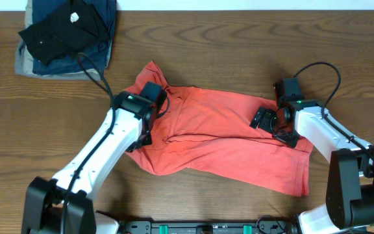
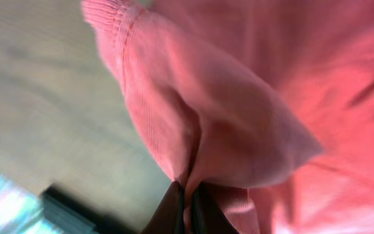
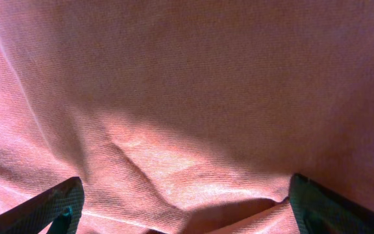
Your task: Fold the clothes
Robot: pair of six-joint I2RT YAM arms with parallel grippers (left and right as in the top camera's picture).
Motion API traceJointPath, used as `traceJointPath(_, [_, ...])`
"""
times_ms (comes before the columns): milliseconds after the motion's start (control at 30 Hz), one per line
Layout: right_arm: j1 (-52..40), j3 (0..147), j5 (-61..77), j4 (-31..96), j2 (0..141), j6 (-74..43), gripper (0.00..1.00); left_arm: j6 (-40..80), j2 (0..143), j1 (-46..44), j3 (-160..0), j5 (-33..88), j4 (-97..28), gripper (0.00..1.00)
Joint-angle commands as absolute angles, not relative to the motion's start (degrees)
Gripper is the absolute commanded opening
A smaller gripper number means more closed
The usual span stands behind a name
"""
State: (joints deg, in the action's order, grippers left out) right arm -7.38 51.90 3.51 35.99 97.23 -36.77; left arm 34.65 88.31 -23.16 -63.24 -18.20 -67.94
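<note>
The orange-red T-shirt (image 1: 219, 140) lies partly folded across the table's middle, plain side up; no lettering shows. My left gripper (image 1: 153, 97) is at its left edge and is shut on a pinch of the fabric; the left wrist view shows the T-shirt (image 2: 239, 123) bunched between the jaws (image 2: 190, 205). My right gripper (image 1: 273, 122) rests on the shirt's right part with fingers spread wide. In the right wrist view the T-shirt (image 3: 193, 97) fills the frame between the open fingertips (image 3: 184, 211).
A stack of folded black, navy and khaki garments (image 1: 67, 32) sits at the far left corner. Bare wooden table (image 1: 239, 45) surrounds the shirt. The arm bases stand at the near edge.
</note>
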Motion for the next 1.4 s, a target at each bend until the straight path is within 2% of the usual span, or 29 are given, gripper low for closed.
traceJointPath(0, [-7.94, 50.13, 4.58, 35.99, 98.91, -36.38, 0.99, 39.68, 87.02, -23.16, -63.22, -21.91, -71.94, 0.06])
traceJointPath(233, [-7.94, 50.13, 4.71, 36.03, 98.91, -36.38, 0.99, 42.3, 87.02, -23.16, -63.22, -23.68, -77.97, 0.07])
traceJointPath(300, [-7.94, 50.13, 5.02, 36.05, 98.91, -36.36, 0.99, 42.3, 87.02, -23.16, -63.22, -23.66, -78.63, 0.17])
traceJointPath(367, [-7.94, 50.13, 5.08, 36.23, 98.91, -36.36, 0.99, 42.3, 87.02, -23.16, -63.22, -23.66, -79.35, 0.41])
traceJointPath(400, [-7.94, 50.13, 5.41, 36.23, 98.91, -36.36, 0.99, 42.3, 87.02, -23.16, -63.22, -23.66, -79.85, 0.47])
traceJointPath(533, [-7.92, 50.13, 6.26, 36.36, 98.91, -36.34, 0.99, 42.3, 87.02, -23.16, -63.22, -23.66, -80.29, 0.56])
traceJointPath(600, [-7.86, 50.13, 6.2, 36.27, 98.91, -36.34, 0.99, 42.3, 87.02, -23.16, -63.22, -23.64, -79.11, 0.57])
traceJointPath(733, [-7.81, 50.13, 7.18, 35.38, 98.91, -36.34, 0.99, 41.8, 87.02, -23.18, -63.22, -22.31, -73.63, 0.57])
traceJointPath(867, [-7.94, 50.13, 8.03, 36.07, 98.91, -36.34, 0.99, 34.24, 87.05, -23.18, -63.22, -12.93, -63.4, 0.54])
traceJointPath(1000, [-7.94, 50.13, 8.01, 36.51, 98.91, -36.34, 0.99, 26.68, 88.01, -23.18, -63.22, -3.75, -52.34, 0.37])
traceJointPath(1133, [-7.94, 50.13, 8.03, 37.23, 98.91, -36.34, 0.99, 26.59, 90.63, -23.18, -63.22, -3.42, -47.83, 0.2])
traceJointPath(1167, [-7.97, 50.13, 8.01, 37.58, 98.91, -36.34, 0.99, 26.59, 91.46, -23.18, -63.22, -3.42, -47.35, 0.19])
traceJointPath(1200, [-7.97, 50.13, 8.01, 37.78, 98.91, -36.32, 0.96, 26.59, 92.49, -23.16, -63.22, -3.66, -46.89, 0.18])
traceJointPath(1233, [-7.97, 50.13, 8.01, 37.98, 98.91, -36.32, 0.87, 26.57, 93.58, -23.16, -63.22, -4.19, -46.41, 0.14])
traceJointPath(1367, [-7.97, 50.13, 8.01, 38.15, 98.91, -36.32, 0.63, 26.57, 97.36, -22.98, -63.22, -8.03, -44.82, 0.14])
